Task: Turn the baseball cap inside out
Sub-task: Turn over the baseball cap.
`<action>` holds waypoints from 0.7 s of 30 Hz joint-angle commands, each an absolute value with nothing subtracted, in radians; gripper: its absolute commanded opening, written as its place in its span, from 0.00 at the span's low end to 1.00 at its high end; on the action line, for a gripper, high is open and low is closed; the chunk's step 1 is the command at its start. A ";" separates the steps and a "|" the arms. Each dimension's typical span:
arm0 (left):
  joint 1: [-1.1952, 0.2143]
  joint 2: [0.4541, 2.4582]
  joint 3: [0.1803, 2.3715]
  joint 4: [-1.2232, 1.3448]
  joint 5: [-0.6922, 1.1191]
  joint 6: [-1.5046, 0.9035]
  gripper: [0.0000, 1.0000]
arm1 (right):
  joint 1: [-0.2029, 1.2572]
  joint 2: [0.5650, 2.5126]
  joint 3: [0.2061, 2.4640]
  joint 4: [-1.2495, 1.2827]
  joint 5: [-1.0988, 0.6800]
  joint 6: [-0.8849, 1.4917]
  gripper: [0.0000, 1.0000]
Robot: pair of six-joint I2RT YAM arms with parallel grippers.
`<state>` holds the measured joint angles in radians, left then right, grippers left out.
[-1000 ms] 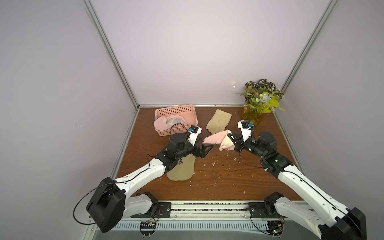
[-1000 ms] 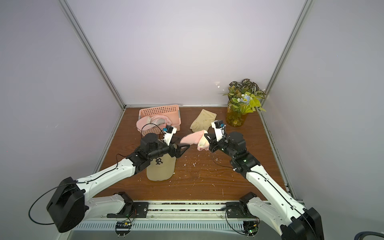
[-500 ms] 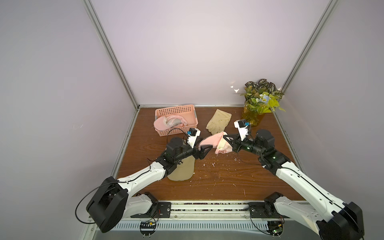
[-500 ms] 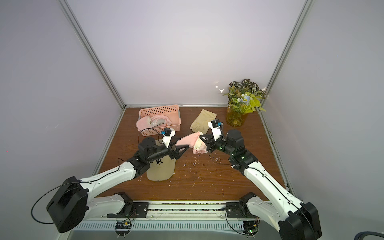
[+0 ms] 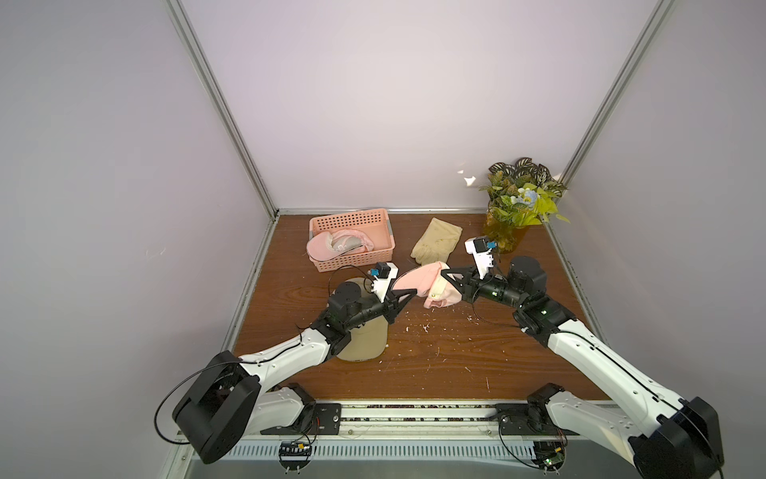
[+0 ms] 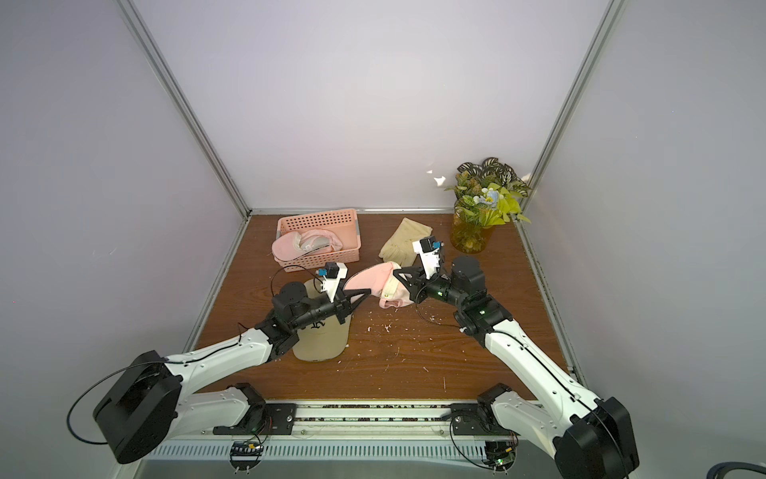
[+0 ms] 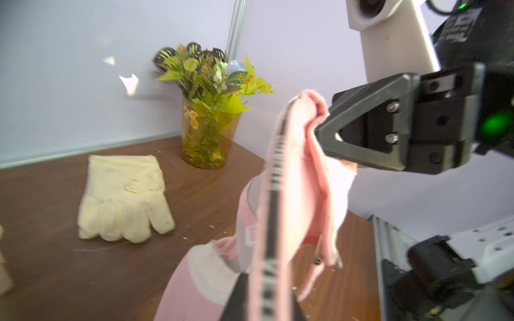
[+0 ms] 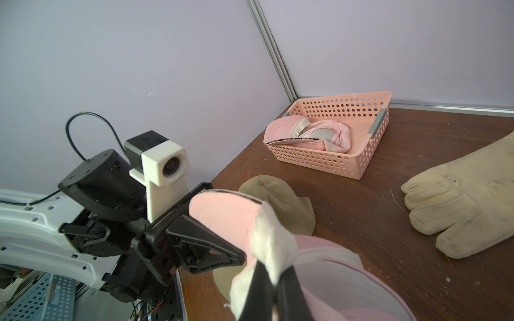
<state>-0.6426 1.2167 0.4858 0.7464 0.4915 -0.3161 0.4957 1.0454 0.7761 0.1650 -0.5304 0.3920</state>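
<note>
- Above the middle of the brown wooden surface (image 5: pixel 456 365): pink fabric baseball cap (image 5: pixel 420 282), clear of the wood and strung between the two arms in both top views.
- Left tool (image 5: pixel 410 294): clenched on the cap's brim edge. Only the left wrist view shows the black-and-white striped tape (image 7: pixel 274 166) running along that edge into its fingers.
- Right tool (image 5: pixel 444 277): clenched on the cap's cream inner band (image 8: pixel 271 236), a pinch plain only in the right wrist view.
- Beige domed cap (image 5: pixel 364 344): on the surface beneath the left arm. Dark lettering (image 6: pixel 317 325) on its front shows in a top view.
- Pink perforated plastic basket (image 5: pixel 352 217): back left, near the wall, holding a second pink cap (image 5: pixel 331 249).
- Cream fabric glove (image 5: pixel 437 244): flat at the back, between basket and vase.
- Amber glass vase of green foliage (image 5: pixel 507 238): back right corner.
- White crumbs (image 5: pixel 418 329): scattered on the wood below the held cap.
- Open room: bare wood along the front edge and the right side. Walls close three sides.
</note>
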 commanded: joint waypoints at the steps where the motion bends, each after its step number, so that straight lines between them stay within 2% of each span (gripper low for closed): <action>1: -0.637 1.183 0.487 0.771 0.491 -0.327 0.01 | 0.494 1.044 0.818 0.175 -0.517 0.362 0.06; 2: -0.637 1.172 0.493 0.749 0.491 -0.320 0.01 | 0.491 1.049 0.818 0.158 -0.500 0.343 0.17; 5: -0.636 1.163 0.547 0.617 0.484 -0.309 0.00 | 0.497 1.064 0.819 0.123 -0.465 0.297 0.38; 10: -0.637 1.198 0.649 0.448 0.538 -0.298 0.01 | 0.545 1.099 0.846 0.040 -0.324 0.217 0.54; 12: -0.638 1.211 0.670 0.429 0.570 -0.305 0.01 | 0.566 1.119 0.860 0.014 -0.246 0.195 0.58; 16: -0.638 1.223 0.704 0.377 0.599 -0.296 0.01 | 0.589 1.171 0.889 -0.050 -0.100 0.180 0.58; 21: -0.637 1.216 0.743 0.244 0.506 -0.274 0.01 | 0.579 1.178 0.854 -0.080 0.149 0.163 0.58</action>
<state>-0.6403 1.2263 0.6895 0.2913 0.5198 -0.3031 0.5941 1.1805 0.8627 -0.0338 -0.0650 0.2020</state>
